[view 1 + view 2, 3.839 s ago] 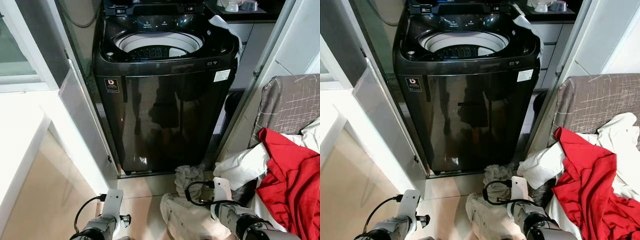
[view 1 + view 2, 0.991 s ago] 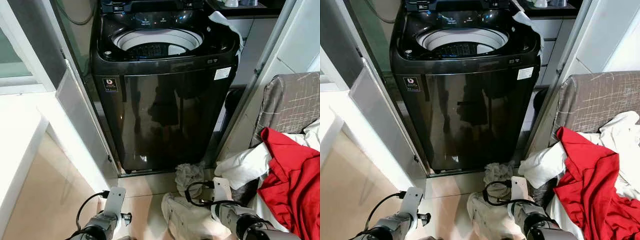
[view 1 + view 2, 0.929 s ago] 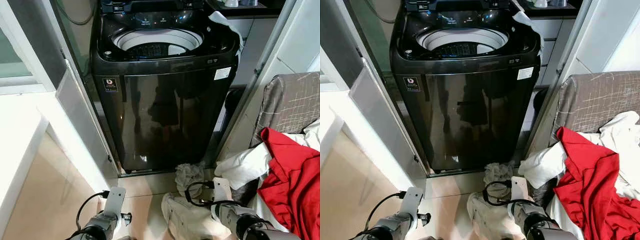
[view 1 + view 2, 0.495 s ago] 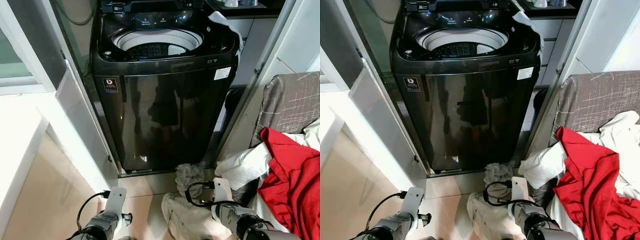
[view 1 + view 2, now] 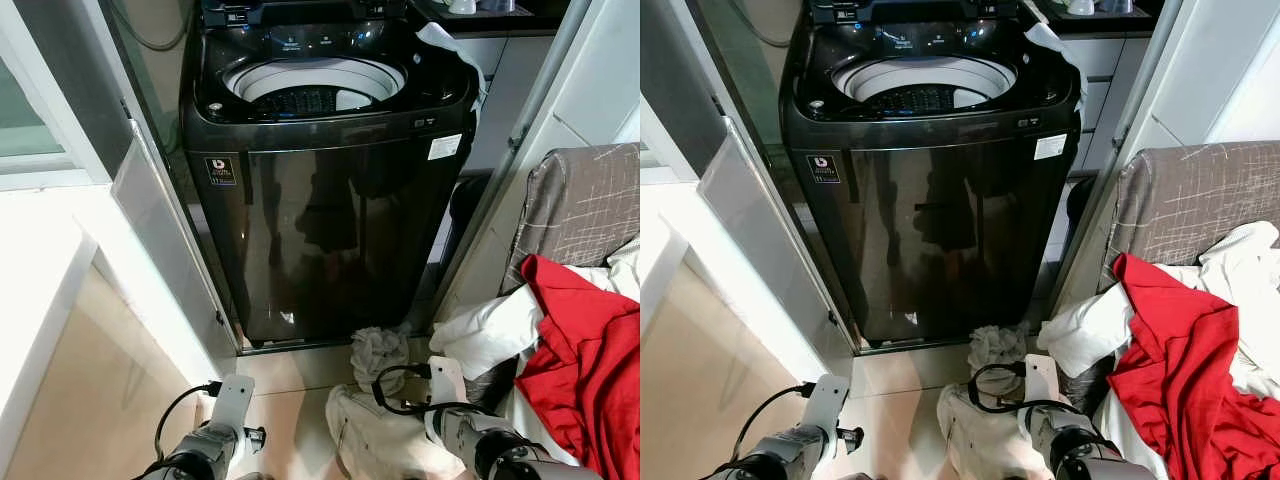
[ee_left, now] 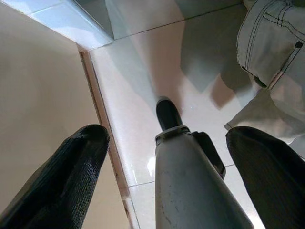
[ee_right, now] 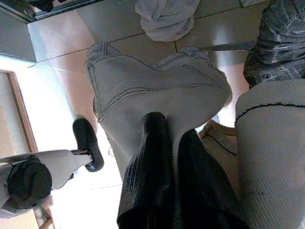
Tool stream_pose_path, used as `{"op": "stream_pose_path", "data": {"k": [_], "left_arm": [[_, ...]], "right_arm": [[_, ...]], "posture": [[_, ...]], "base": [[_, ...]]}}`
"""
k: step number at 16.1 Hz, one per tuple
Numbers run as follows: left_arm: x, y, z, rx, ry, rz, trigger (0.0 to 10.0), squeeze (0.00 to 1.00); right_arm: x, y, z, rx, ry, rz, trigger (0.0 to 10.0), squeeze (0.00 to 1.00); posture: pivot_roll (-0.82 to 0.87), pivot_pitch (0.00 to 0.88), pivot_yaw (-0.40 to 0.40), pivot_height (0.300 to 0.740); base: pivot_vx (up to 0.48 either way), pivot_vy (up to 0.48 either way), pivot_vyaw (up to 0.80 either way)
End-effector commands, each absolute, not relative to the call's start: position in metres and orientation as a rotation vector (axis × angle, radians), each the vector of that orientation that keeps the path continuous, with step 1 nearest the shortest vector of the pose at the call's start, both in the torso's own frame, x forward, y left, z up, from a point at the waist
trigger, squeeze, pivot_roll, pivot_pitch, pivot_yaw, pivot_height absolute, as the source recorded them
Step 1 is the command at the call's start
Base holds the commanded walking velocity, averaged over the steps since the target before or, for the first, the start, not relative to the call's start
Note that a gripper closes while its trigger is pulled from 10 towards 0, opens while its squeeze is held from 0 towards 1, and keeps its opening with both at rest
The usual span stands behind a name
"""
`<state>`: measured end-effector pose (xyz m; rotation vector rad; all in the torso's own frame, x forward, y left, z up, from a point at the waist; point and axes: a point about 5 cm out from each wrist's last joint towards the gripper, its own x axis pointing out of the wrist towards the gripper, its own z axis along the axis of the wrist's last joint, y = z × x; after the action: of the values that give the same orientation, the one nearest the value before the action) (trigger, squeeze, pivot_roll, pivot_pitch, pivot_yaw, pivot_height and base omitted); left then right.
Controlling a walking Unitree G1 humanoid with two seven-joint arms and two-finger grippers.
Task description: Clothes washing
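One pair of pale beige jeans (image 7: 157, 90) hangs low over the floor tiles (image 6: 143, 71), pinched between the right gripper (image 7: 174, 157)'s closed fingers, as the right wrist view shows. Head views show the open black washing machine (image 5: 320, 200) ahead. Left gripper (image 6: 162, 157) is spread wide, holding nothing.

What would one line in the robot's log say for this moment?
stage: standing before open washing machine | right gripper: shut on beige trousers | left gripper: open, low over floor | red garment: on sofa
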<state>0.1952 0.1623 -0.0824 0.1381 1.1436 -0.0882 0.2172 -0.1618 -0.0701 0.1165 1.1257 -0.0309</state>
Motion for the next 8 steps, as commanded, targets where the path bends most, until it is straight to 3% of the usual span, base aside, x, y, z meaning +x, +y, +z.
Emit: {"op": "stream_pose_path", "data": {"k": [1,8], "left_arm": [[0.1906,0.1622,-0.0847,0.137,1.165,-0.091,10.0,0.00],[0.1917,0.1625,-0.0842,0.159,1.158,-0.100,10.0,0.00]], "right_arm": [[0.2206,-0.1647,-0.0680,0.112,1.101,-0.036,10.0,0.00],[0.2201,-0.1656,-0.0682,0.099,1.102,-0.029,10.0,0.00]], "posture": [[-0.22,0.000,0.042,0.740],[-0.22,0.000,0.041,0.740]], "base": [[0.000,0.000,0.00],[0.000,0.000,0.00]]}}
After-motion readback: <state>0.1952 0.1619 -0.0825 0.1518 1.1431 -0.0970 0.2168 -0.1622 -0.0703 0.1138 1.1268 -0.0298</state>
